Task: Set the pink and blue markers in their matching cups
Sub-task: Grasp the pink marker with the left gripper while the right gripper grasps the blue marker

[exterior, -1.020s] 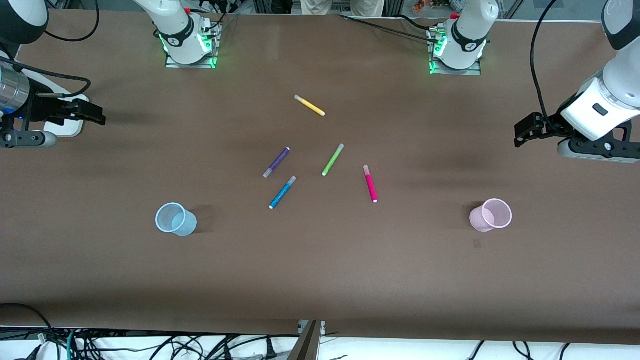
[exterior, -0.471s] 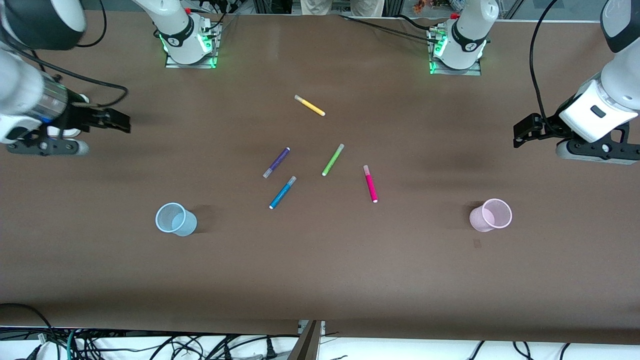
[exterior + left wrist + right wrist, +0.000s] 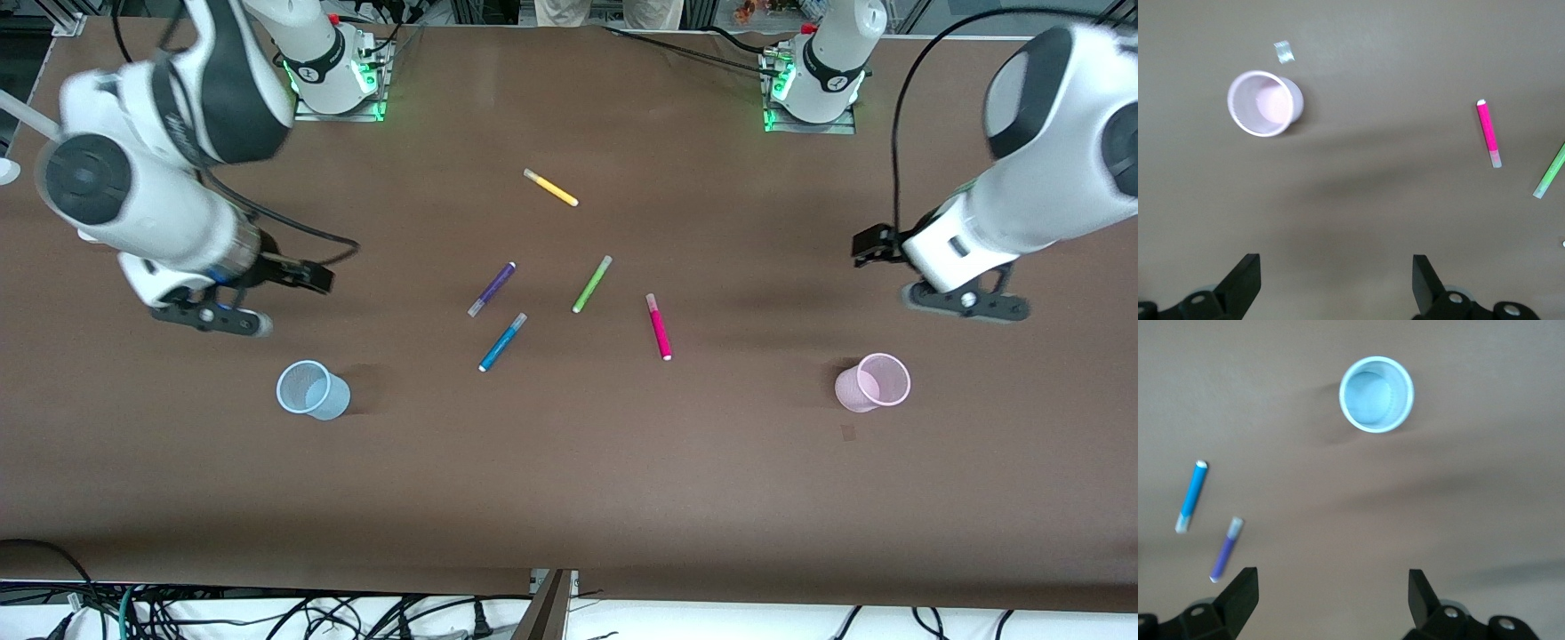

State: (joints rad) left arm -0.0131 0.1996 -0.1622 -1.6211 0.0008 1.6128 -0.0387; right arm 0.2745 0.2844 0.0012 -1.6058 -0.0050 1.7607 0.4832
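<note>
The pink marker [image 3: 659, 327] and the blue marker [image 3: 502, 342] lie flat mid-table; they also show in the left wrist view [image 3: 1489, 133] and the right wrist view [image 3: 1191, 496]. The pale blue cup [image 3: 311, 390] stands toward the right arm's end and the pale pink cup [image 3: 872, 383] toward the left arm's end. My right gripper [image 3: 313, 277] is open and empty over bare table on the blue cup's side. My left gripper [image 3: 869, 246] is open and empty over bare table on the pink cup's side.
A purple pen [image 3: 492, 289], a lime-green pen [image 3: 592, 284] and a yellow pen [image 3: 551, 188] lie mid-table, farther from the front camera than the two markers. A small scrap of tape [image 3: 848, 433] lies by the pink cup.
Both arms have swung in from the table's ends toward the middle; both grippers are still high above the table, well away from the cups. Pens and cups are unmoved.
</note>
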